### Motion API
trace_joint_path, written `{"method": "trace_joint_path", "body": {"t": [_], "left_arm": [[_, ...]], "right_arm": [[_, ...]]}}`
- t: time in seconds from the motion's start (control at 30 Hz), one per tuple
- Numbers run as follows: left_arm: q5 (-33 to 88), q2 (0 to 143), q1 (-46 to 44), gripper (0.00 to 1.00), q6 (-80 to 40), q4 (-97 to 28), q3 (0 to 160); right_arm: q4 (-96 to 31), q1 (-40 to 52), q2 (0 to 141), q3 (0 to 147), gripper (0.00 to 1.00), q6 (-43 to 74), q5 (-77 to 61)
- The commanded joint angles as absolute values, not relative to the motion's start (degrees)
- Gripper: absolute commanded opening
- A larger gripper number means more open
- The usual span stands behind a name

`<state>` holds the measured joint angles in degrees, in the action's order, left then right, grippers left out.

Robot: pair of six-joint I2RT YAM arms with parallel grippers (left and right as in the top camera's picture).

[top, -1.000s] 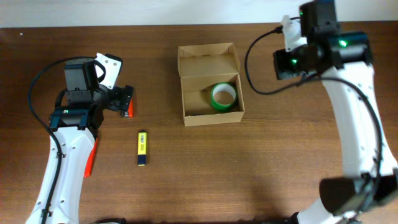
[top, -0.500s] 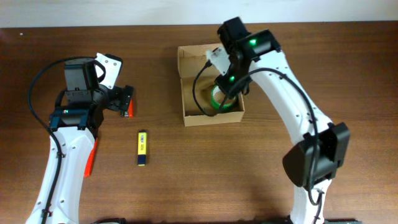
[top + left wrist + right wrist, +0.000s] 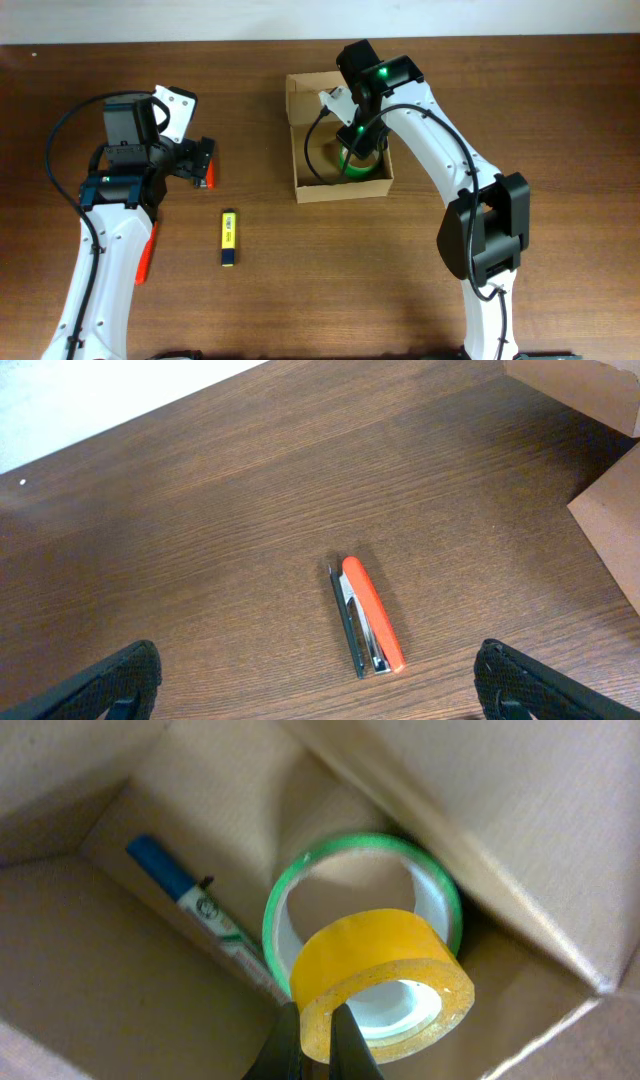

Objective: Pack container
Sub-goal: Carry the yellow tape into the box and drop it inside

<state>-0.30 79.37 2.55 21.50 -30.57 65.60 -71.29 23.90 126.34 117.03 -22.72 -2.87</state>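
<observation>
The container (image 3: 343, 188), a tan cardboard box with its flap lid folded back, stands near the far edge of the table (image 3: 330, 290), about midway along it.

- **Left side:** an orange stick-shaped object (image 3: 146, 258) lies partly hidden under the left arm.
- **Left gripper:** the left gripper (image 3: 322, 685) hangs with its jaws spread wide and holds nothing. It is over an orange stapler (image 3: 368, 615) that lies flat on the wood, well left of the container.
- **Front of the stapler:** a yellow and blue oblong object (image 3: 228, 238) lies alone, toward the near edge.
- **Inside the container:** a green tape roll (image 3: 350, 842) lies against the right-hand wall. A blue-capped marker (image 3: 190, 905) lies beside it on the box floor.
- **Right gripper:** the right gripper (image 3: 315, 1030) reaches down into the container, its jaws pinched on the wall of a yellow tape roll (image 3: 375, 955). This roll hangs over the green one; whether the two touch cannot be told.
</observation>
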Motion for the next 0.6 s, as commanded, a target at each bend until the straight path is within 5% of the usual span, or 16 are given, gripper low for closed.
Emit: {"method": "trace_joint_path", "body": {"t": [0.0, 0.4, 0.47, 0.57], "left_arm": [[-0.32, 79.83, 2.76, 1.0, 22.2, -30.46, 66.37], [-0.23, 79.83, 2.76, 1.0, 22.17, -30.65, 66.37], [-0.23, 79.83, 2.76, 0.99, 22.2, -30.65, 66.37], [-0.25, 79.83, 2.76, 1.0, 22.2, -30.65, 66.37]], "right_arm": [[-70.57, 24.43, 127.31, 118.34, 0.03, -23.77, -2.98], [-69.43, 24.4, 131.57, 118.34, 0.05, -24.91, -2.98], [-69.36, 24.4, 131.57, 118.34, 0.32, -25.1, -2.9], [-69.52, 24.43, 131.57, 118.37, 0.46, -25.06, -2.76]]}}
